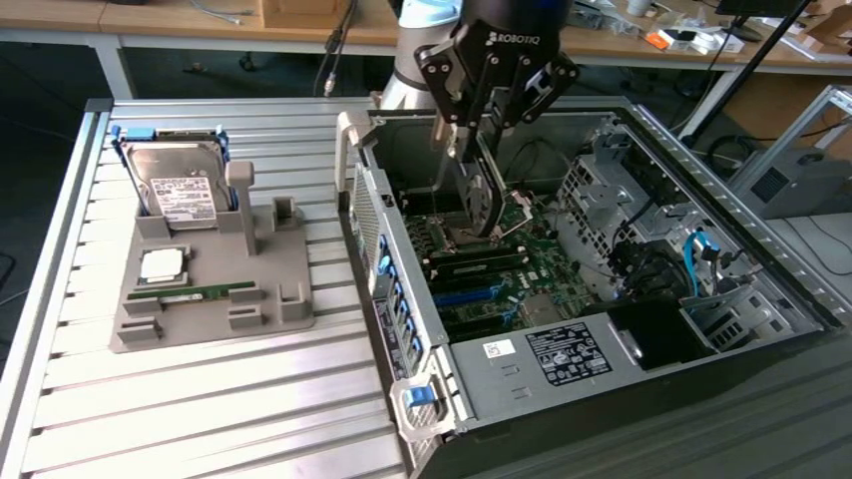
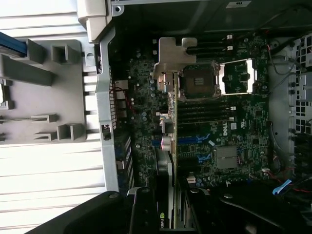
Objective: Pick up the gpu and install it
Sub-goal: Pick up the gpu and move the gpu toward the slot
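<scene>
My gripper [image 1: 477, 150] is shut on the gpu [image 1: 484, 200], a thin dark card that hangs edge-on and upright inside the open computer case [image 1: 560, 354]. The card sits well above the motherboard [image 1: 500, 284], near the processor socket. In the wrist view the gpu [image 2: 165, 170] runs away from my fingers [image 2: 141, 209] as a narrow tan-edged strip. Its silver end bracket [image 2: 171, 56] is at the far end, over the board [image 2: 234, 131] beside the socket [image 2: 200, 80]. The card's lower edge does not touch a slot.
On the exterior view's left, a grey fixture [image 1: 213, 314] on the slatted table [image 1: 200, 399] holds a silver hard drive [image 1: 180, 190], a processor chip [image 1: 163, 264] and a green memory stick [image 1: 200, 293]. Drive cages and cables [image 1: 665, 259] crowd the case's far side.
</scene>
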`<state>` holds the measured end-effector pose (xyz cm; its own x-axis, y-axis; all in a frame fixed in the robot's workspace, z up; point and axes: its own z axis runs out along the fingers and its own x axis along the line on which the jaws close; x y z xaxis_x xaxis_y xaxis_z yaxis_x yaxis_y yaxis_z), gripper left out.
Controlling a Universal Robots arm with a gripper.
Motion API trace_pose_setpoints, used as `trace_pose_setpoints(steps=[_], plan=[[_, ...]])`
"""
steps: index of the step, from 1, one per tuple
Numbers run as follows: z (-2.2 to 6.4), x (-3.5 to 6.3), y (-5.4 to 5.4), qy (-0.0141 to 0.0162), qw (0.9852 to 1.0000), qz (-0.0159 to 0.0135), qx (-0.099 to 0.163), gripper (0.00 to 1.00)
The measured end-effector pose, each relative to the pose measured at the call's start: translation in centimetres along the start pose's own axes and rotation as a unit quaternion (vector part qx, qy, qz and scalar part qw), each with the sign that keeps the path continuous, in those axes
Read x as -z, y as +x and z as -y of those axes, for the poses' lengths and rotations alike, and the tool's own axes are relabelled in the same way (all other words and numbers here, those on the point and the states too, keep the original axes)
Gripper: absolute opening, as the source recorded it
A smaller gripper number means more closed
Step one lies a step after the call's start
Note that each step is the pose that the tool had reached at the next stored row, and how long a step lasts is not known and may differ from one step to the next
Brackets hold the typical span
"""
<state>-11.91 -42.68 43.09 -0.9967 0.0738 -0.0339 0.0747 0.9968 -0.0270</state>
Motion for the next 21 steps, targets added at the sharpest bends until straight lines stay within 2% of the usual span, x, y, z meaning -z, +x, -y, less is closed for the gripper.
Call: trace_pose_setpoints(steps=[21], plan=[[-0.07, -0.37, -0.92, 0.0028, 1.0000, 0.0002, 0.000, 0.27]])
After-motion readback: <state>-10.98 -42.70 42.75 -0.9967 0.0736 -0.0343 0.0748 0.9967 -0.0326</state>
